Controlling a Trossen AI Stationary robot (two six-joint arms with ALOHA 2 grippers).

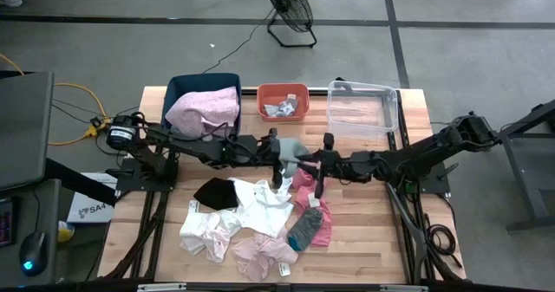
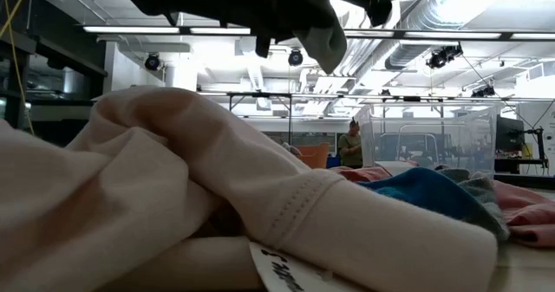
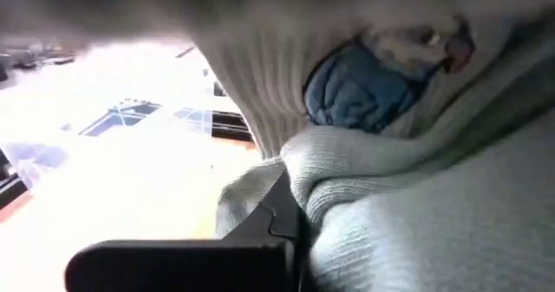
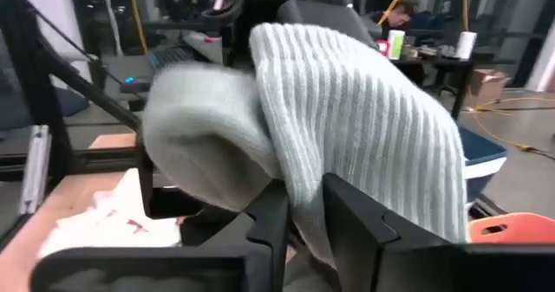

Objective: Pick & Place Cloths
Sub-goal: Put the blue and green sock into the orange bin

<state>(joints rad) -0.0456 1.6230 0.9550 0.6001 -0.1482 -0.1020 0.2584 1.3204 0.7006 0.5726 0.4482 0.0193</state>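
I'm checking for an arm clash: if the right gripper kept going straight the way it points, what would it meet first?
Probably the left gripper. The right gripper points across the table at it, with only the sage green ribbed cloth between them, apparently held by both, though depth is hard to judge.

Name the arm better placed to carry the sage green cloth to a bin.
Probably left: both the left gripper and the right gripper hold the sage green cloth, but the left arm reaches in from the blue bin side.

White box [image 1: 89, 209] on the floor left of the table: dark print, "SA4" legible, the rest cut off by the frame. White tag [image 2: 282, 270] on the pale pink cloth [image 2: 173, 179], low view: handwritten marks, possibly "S", not readable.
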